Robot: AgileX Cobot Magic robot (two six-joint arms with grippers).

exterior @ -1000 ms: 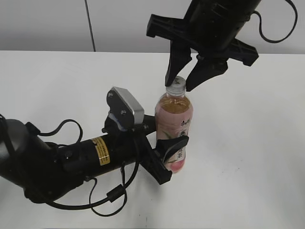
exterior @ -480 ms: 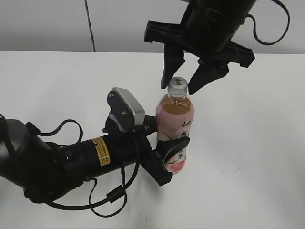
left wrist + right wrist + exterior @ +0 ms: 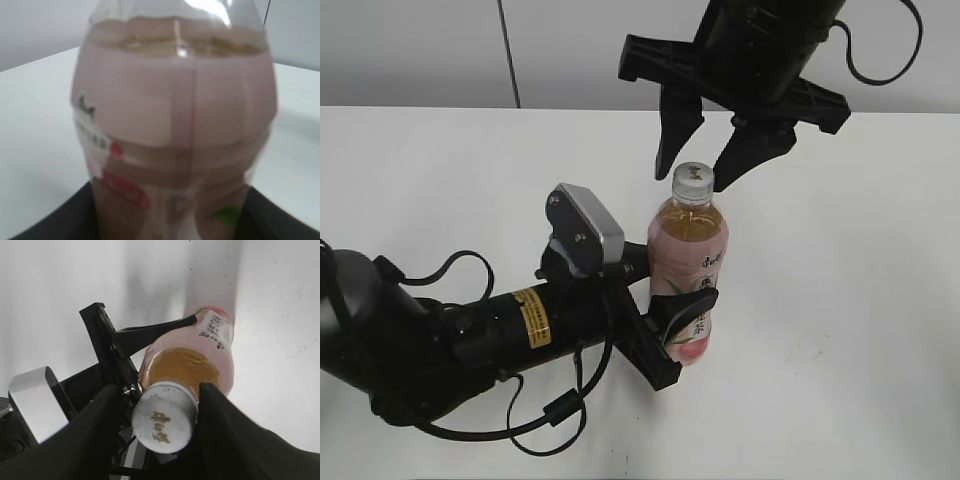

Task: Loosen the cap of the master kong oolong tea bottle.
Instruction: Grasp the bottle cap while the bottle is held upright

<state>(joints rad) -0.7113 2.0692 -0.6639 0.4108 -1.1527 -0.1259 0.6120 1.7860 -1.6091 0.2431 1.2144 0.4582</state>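
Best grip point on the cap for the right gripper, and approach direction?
Grip the cap on its ribbed side wall, coming straight down from above. The bottle stands upright, clamped low by the left gripper, so the cap faces up and is clear all round. The open right gripper already straddles it; fingers sit on opposite sides.

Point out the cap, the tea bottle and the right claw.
cap [image 3: 693, 179], exterior view, its top face.
tea bottle [image 3: 688, 240], exterior view, its upper body.
right claw [image 3: 693, 171], exterior view, midway between its fingertips.

Vertical Chinese characters, illegible, on the bottle label [image 3: 703, 272].
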